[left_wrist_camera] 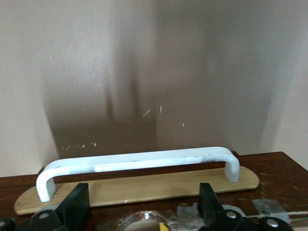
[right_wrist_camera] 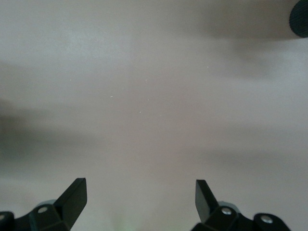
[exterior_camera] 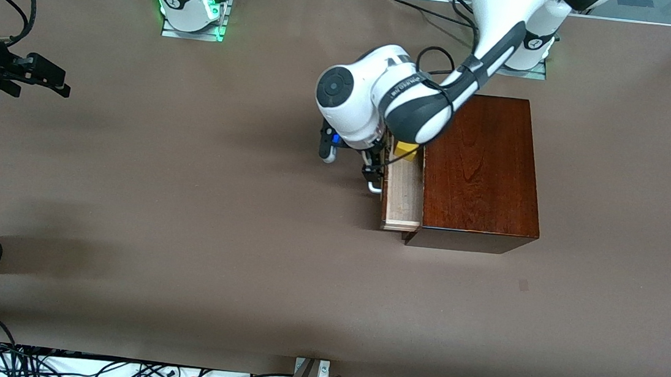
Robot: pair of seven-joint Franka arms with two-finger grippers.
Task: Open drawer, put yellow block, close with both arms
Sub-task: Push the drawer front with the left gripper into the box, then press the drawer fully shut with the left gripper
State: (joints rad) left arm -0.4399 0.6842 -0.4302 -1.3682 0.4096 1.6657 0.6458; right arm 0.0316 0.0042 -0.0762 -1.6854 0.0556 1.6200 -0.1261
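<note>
Front view, nearest the camera: brown table (exterior_camera: 240, 278), bare paper-like cover across the whole width.
Front view, box: glossy dark reddish-brown wooden box (exterior_camera: 479, 165) sits toward the left arm's end of the table, its front face turned toward the right arm's end.
Front view, drawer: pale light-wood drawer (exterior_camera: 402, 198) stands pulled partly out of the box, so its tray shows from above.
Front view, yellow block: small yellow block (exterior_camera: 405, 150) lies in the open tray, at the end farther from the camera, partly hidden under the left arm's wrist.
Front view, left gripper: black left gripper (exterior_camera: 372, 170) points down just in front of the drawer, at the white handle (exterior_camera: 375, 187); contact with the handle cannot be told.
Front view, right gripper: right gripper (exterior_camera: 44, 77) hangs above the table at the right arm's end, well apart from the box; this arm waits.
Left wrist view, handle: white U-shaped bar lies on a pale wood strip (left_wrist_camera: 144, 188) along the dark drawer front, brown table above it in the picture.
Left wrist view, tool state: two black fingers (left_wrist_camera: 77, 202) stand wide apart, nothing between them.
Left wrist view, block: sliver of yellow shows at the picture's edge.
Right wrist view, tool state: black fingers (right_wrist_camera: 74, 195) spread wide over bare table, holding nothing.
</note>
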